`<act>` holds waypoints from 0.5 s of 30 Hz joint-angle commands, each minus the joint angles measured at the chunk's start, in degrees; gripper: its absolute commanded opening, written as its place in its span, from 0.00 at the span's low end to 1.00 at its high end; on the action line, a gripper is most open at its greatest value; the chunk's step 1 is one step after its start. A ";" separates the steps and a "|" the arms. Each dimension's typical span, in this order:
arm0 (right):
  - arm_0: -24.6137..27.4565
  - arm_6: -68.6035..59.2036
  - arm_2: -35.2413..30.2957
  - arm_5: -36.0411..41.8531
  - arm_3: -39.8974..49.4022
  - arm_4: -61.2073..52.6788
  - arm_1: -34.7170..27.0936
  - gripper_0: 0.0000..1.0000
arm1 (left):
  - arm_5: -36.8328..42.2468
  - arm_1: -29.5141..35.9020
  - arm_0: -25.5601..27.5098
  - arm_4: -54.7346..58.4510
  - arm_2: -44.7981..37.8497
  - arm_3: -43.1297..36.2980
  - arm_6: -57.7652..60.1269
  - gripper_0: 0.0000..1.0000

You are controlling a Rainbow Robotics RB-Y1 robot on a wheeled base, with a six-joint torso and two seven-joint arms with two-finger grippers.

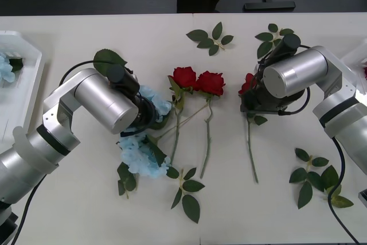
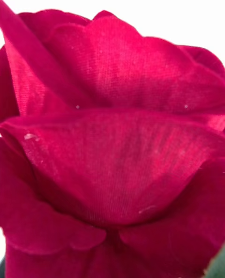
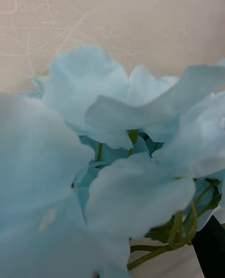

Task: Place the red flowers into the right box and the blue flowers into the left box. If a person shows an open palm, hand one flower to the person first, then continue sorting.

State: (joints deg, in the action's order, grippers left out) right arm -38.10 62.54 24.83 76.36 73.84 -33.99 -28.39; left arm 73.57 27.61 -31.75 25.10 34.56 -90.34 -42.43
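Two red flowers (image 1: pixel 184 77) (image 1: pixel 211 82) lie side by side mid-table, stems toward me. A third red flower (image 1: pixel 248 83) lies to their right, and my right gripper (image 1: pixel 250 99) is down on its head; in the right wrist view its petals (image 2: pixel 112 142) are pressed close. My left gripper (image 1: pixel 147 113) is lowered into the blue flowers (image 1: pixel 156 99), whose pale petals (image 3: pixel 108 175) crowd the left wrist view. More of the blue flowers (image 1: pixel 136 154) lie just nearer me. The left box (image 1: pixel 28 93) at the left edge holds a blue flower (image 1: pixel 6 68). The right box (image 1: pixel 356 57) peeks in at the right edge.
Loose green leaf sprigs lie at the back centre (image 1: pixel 210 37), back right (image 1: pixel 272 34), front right (image 1: pixel 314 181) and front centre (image 1: pixel 187 192). A dark chair base (image 1: pixel 269 5) stands beyond the table's far edge.
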 commanded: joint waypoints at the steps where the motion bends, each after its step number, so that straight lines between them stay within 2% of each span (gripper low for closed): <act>1: 0.30 -2.07 -0.22 -0.42 0.43 -0.20 1.23 0.08 | -1.85 -1.07 -2.70 -1.20 1.83 1.22 0.16 1.00; 2: 0.30 -2.07 -0.22 -0.42 0.43 -0.11 1.23 0.00 | -1.94 -1.07 -2.62 -1.37 1.83 1.39 -0.10 1.00; 3: 0.30 -2.07 -0.22 -0.42 0.43 0.07 1.23 0.00 | -1.94 -1.07 -2.62 -1.37 1.83 1.48 -0.28 0.97; 4: 0.30 -2.07 -0.22 -0.42 0.43 0.15 1.23 0.00 | -1.94 -1.07 -2.62 -1.46 2.09 1.66 -0.46 0.84; 6: 0.39 -2.07 -0.22 -0.51 0.43 0.15 1.23 0.00 | -1.94 -1.16 -2.62 -1.64 2.18 1.83 -0.81 0.64; 7: 0.30 -2.07 -0.31 -0.51 0.43 0.24 1.23 0.00 | -1.94 -1.16 -2.62 -1.73 2.27 1.92 -0.98 0.49; 8: 0.30 -2.07 -0.22 -0.51 0.43 0.24 1.23 0.00 | -1.85 -1.07 -2.62 -1.73 2.27 1.92 -0.98 0.41; 9: 0.30 -2.07 -0.31 -0.51 0.43 0.33 1.23 0.00 | -1.94 -1.07 -2.62 -1.73 2.27 1.92 -0.98 0.30; 10: 0.39 -2.07 -0.22 -0.51 0.43 0.24 1.23 0.00 | -1.94 -1.07 -2.62 -1.55 2.27 2.10 -1.07 0.05; 11: 0.39 -2.07 -0.22 -0.51 0.43 0.33 1.23 0.00 | -1.94 -1.07 -2.62 -1.55 2.27 2.10 -1.07 0.00; 15: 0.30 -2.25 -0.31 -0.51 0.43 0.24 1.05 0.00 | -1.94 -1.07 -2.62 -1.55 2.27 2.18 -1.07 0.00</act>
State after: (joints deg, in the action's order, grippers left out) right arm -38.10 62.54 24.83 76.34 73.84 -33.97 -28.39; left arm 72.33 27.58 -31.87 24.14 35.92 -88.04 -42.44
